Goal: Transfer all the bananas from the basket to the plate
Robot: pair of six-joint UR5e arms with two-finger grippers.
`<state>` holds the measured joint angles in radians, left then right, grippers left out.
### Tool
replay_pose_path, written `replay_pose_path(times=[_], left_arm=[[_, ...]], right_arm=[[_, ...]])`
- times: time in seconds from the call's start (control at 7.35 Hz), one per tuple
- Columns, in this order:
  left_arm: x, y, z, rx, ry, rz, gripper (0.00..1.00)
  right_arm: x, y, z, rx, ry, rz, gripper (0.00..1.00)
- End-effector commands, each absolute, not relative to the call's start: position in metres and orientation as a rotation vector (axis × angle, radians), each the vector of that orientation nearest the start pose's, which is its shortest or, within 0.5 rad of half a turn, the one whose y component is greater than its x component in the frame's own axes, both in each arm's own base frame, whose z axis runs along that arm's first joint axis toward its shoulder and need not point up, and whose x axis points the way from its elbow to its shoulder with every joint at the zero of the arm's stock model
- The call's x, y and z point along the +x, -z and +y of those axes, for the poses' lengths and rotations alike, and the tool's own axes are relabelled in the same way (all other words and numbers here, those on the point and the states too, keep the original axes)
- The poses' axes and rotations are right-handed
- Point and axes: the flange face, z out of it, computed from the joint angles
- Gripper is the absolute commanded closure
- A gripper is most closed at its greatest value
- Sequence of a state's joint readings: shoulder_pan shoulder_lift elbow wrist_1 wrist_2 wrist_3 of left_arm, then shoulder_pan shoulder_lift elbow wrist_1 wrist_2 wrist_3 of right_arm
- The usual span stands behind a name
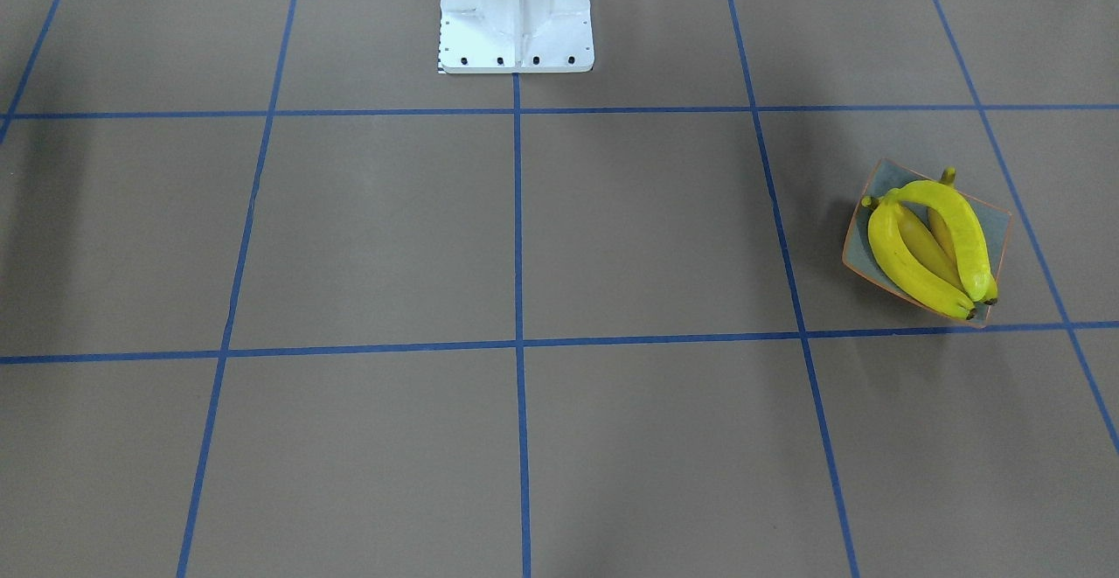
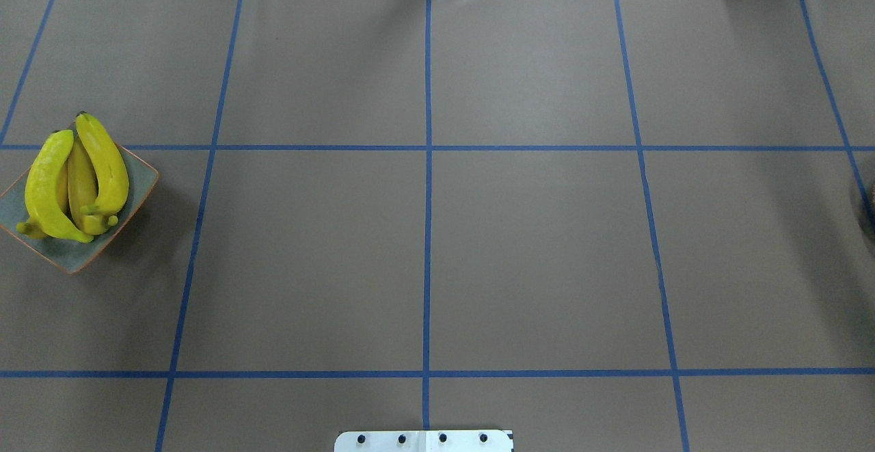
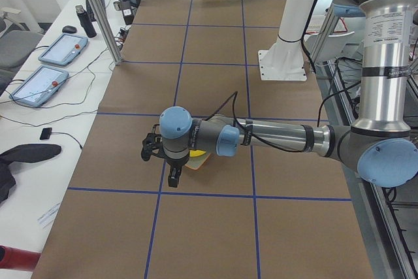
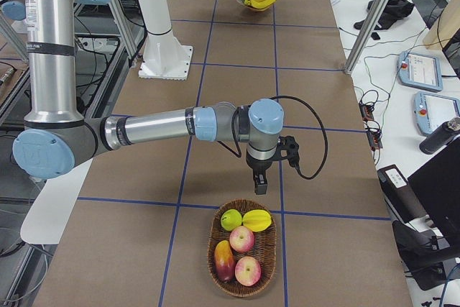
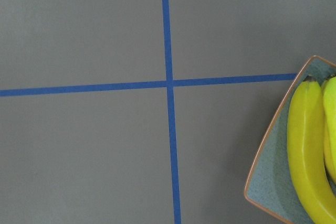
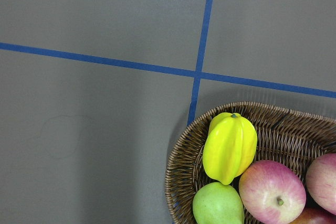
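My left hand (image 3: pixel 172 176) hangs fingers-down over the table (image 2: pixel 533 260). It shows only in the left side view, so I cannot tell whether its fingers are spread or pressed together. The same goes for my right hand (image 4: pixel 260 182), which points down at the far end of the table and shows only in the right side view.

The table is covered in brown paper and marked into large squares by blue tape (image 2: pixel 427 233). A white pedestal (image 1: pixel 516 14) is bolted at the middle of the robot's edge. A white side table runs along the opposite side and carries two tablets (image 3: pixel 62 48), a dark bottle (image 3: pixel 89 21) and loose cables.

Just beside the left hand lies one plate (image 2: pixel 75 255), and all four bananas (image 2: pixel 75 178) are piled on it, side by side and touching. Their tips overhang the rim.

Just beside the right hand, toward the table's end, sits one wicker basket (image 4: pixel 212 242). I count five fruits in it: one yellow starfruit (image 6: pixel 230 145), one green fruit (image 6: pixel 218 207), two red apples (image 4: pixel 241 238) and one mango (image 4: pixel 224 260).
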<state>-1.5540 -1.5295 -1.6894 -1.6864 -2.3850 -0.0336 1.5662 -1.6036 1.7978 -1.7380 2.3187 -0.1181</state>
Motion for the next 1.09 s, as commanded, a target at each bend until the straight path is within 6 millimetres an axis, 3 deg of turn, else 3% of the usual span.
replay_pose_path(times=[0.0, 0.54, 0.95], left_arm=[[-0.050, -0.603, -0.488, 0.171, -0.068, 0.854, 0.01], [-0.051, -0.585, -0.485, 0.206, -0.082, 0.850, 0.01], [-0.052, -0.587, -0.482, 0.205, -0.080, 0.843, 0.01]], right_arm=[[0.063, -0.580, -0.475, 0.072, 0.128, -0.748, 0.01], [0.065, -0.576, -0.465, 0.078, 0.126, -0.747, 0.01], [0.065, -0.576, -0.464, 0.078, 0.126, -0.749, 0.01]])
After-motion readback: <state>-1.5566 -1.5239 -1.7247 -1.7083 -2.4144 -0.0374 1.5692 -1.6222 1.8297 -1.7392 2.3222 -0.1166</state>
